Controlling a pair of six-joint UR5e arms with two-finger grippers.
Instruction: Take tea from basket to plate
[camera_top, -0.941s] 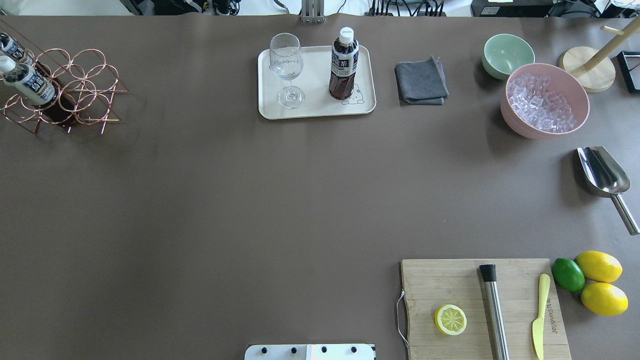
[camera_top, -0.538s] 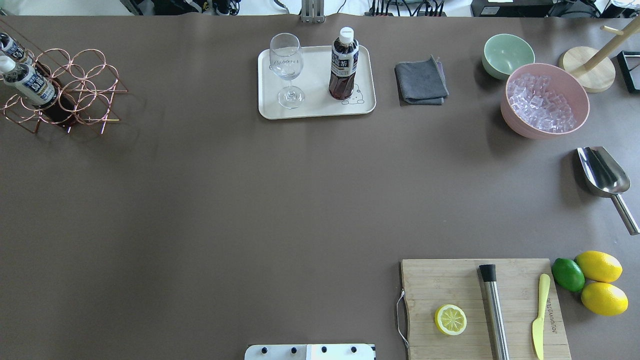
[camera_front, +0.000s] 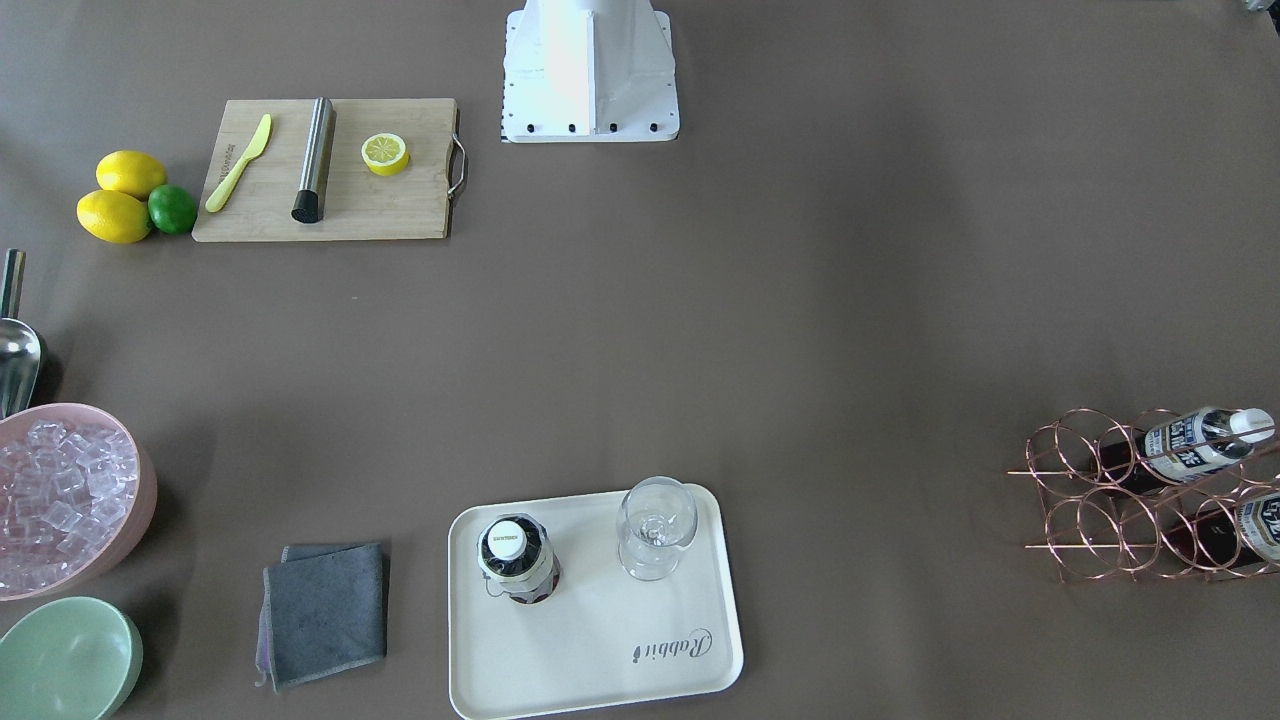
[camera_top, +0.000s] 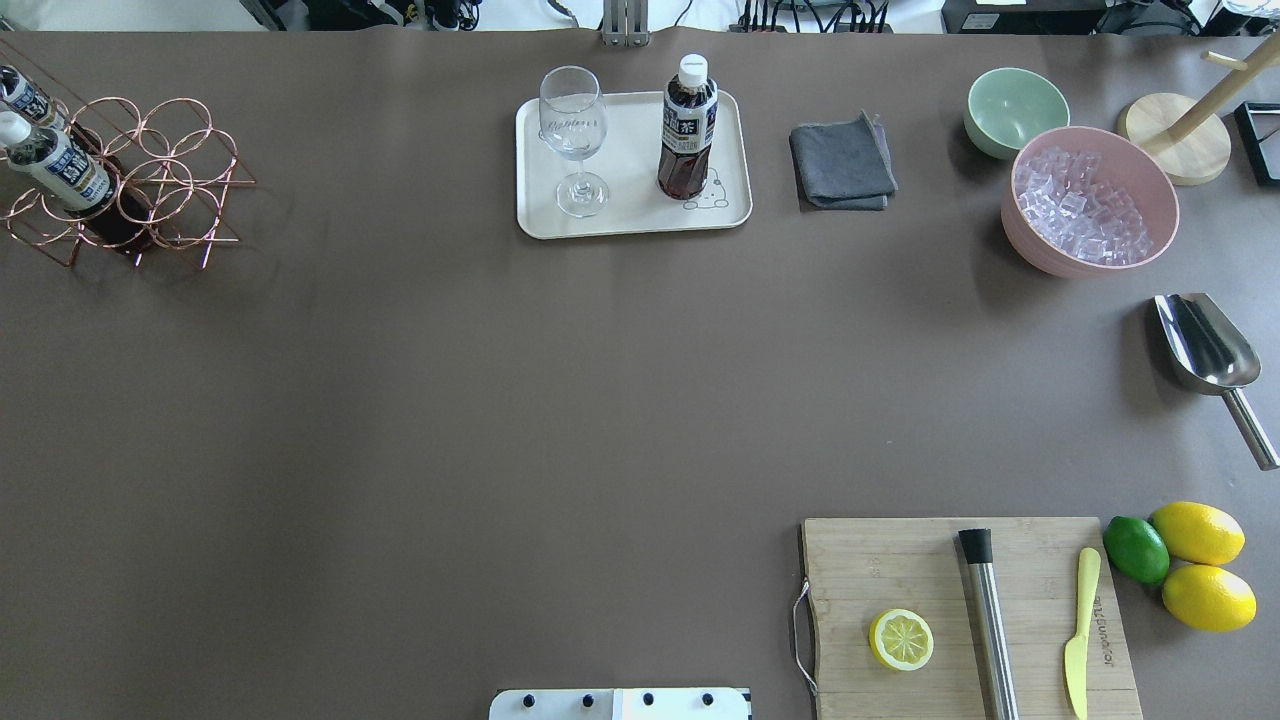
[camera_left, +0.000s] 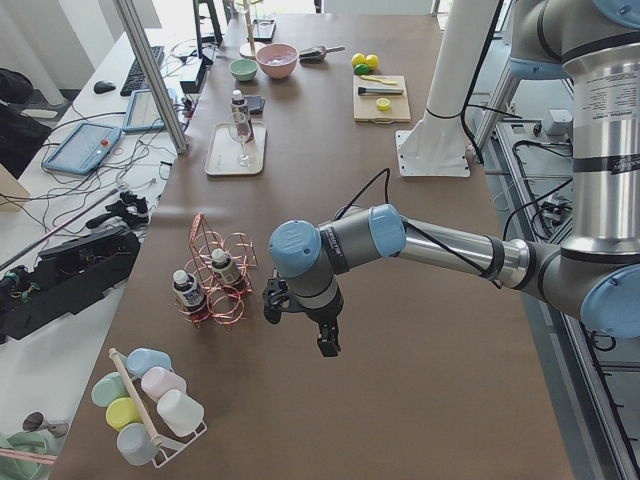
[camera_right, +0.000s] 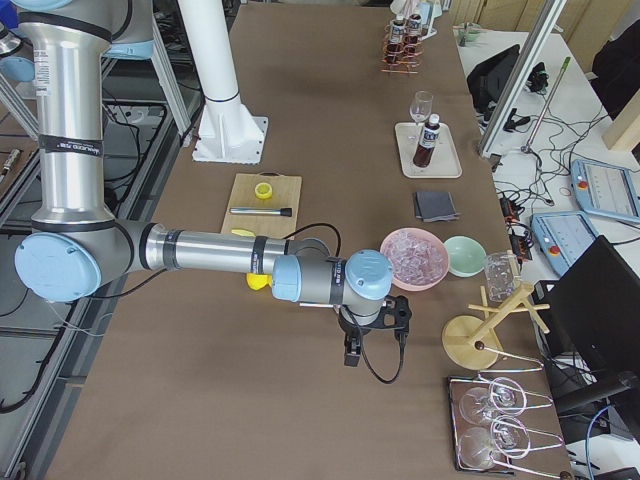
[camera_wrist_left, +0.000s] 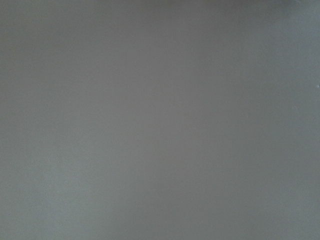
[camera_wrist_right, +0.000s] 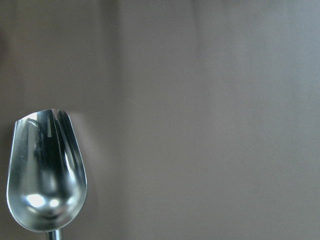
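Observation:
One tea bottle stands upright on the cream plate, also in the front view on the plate. Two more tea bottles sit in the copper wire basket at the far left; the front view shows them in the basket. My left gripper hangs over bare table beside the basket. My right gripper hangs near the pink bowl. I cannot tell whether either is open or shut.
A wine glass stands on the plate. To the right are a grey cloth, a green bowl, a pink bowl of ice, a metal scoop, and a cutting board with half a lemon, muddler and knife.

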